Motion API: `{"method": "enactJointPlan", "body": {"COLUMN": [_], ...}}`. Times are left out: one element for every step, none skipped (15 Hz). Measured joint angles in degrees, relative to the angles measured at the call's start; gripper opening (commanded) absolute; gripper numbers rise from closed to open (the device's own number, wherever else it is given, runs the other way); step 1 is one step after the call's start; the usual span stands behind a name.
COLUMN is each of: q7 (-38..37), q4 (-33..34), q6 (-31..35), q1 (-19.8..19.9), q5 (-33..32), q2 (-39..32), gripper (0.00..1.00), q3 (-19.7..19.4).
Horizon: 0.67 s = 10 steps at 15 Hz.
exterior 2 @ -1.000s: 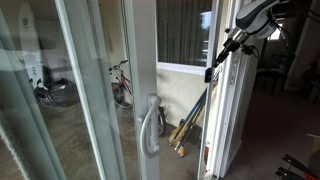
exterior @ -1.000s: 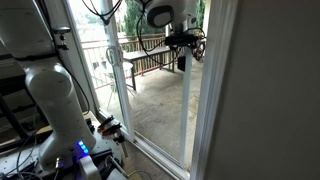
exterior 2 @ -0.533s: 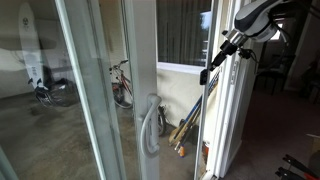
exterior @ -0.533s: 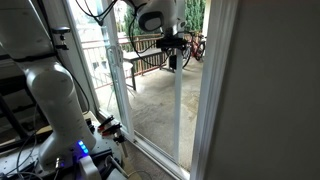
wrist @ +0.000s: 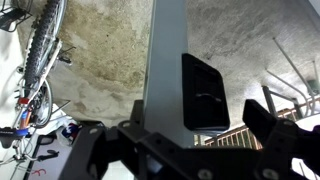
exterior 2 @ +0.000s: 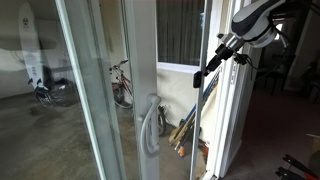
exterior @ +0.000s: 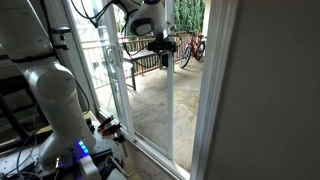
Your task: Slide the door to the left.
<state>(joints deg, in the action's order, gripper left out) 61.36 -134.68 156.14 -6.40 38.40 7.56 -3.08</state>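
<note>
Wrist view, end effector point(wrist: 238, 88) spread open at door point(wrist: 165, 40) frame, concrete patio floor point(wrist: 100, 60), bicycle point(wrist: 38, 60).

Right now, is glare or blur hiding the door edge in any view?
In an exterior view the door edge reads crisp, though backlight silhouettes the gripper. In an exterior view reflections wash the glass panel, away from the gripper. Wrist view: fingers soft, door frame sharp.
</note>
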Motion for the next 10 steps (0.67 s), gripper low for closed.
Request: {"method": "enactJointPlan", "body": {"q7": [0.0,0.0,0.0,0.0,0.0,0.0,0.0,0.0,0.0,0.0], "q4": [-0.1,-0.18,-0.23,-0.27,-0.31,-0.36,-0.43,-0.51,-0.61,-0.7], "q6": [0.18,0.29,0.38,0.39,0.41,0.45,0.56,0.83,1.2,1.54], "q1": [-0.56,-1.03,-1.49,-1.9,-2.33,-2.78,-3.22,-3.7,-4.16,-4.6], "q5": [0.67,1.32,2.04,2.54,2.97,3.35,3.9,4.33,4.72,4.99], "q2": [0.0,0.01,0.03,0.03,0.03,0.03,0.03,0.03,0.03,0.03], "gripper": [1.0,1.0,1.0,1.0,1.0,1.0,1.0,1.0,1.0,1.0], "q3": [0.24,0.47,0.65,0.8,0.94,1.04,1.19,1.32,1.52,1.71]}}
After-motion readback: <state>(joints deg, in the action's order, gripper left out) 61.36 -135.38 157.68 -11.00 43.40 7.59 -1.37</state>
